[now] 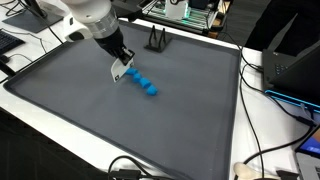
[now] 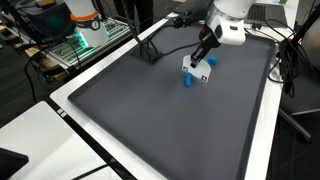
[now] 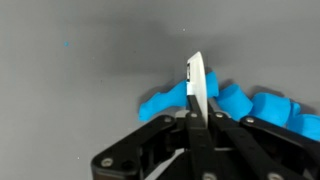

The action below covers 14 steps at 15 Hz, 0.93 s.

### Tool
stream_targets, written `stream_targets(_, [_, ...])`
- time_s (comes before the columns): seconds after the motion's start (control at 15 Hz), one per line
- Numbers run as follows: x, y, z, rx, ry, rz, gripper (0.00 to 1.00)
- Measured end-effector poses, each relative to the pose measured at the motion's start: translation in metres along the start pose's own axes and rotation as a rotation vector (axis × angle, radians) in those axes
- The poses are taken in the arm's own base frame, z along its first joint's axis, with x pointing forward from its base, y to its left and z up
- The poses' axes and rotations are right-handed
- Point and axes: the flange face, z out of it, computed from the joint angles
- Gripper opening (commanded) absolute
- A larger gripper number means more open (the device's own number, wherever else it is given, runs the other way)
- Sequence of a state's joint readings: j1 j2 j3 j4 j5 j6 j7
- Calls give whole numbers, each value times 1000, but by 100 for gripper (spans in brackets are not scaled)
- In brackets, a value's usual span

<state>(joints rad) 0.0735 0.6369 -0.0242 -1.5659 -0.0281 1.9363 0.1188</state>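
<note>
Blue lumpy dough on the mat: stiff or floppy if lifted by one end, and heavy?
Probably floppy: the blue dough is a curved row of separate lumps, so it would likely sag or come apart. Likely light, being small beside the claw, shut on a thin white tab. Rounded lumps might roll slightly if pushed.

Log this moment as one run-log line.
surface: dark grey mat | gripper: shut on thin white flat piece | nearby: blue knobbly modelling dough on mat, beside piece
</note>
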Motion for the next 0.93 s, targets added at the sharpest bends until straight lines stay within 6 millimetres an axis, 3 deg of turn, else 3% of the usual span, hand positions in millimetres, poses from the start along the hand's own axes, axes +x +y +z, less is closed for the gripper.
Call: stream_targets(0.93, [-1, 1, 14, -3, -26, -46, 1])
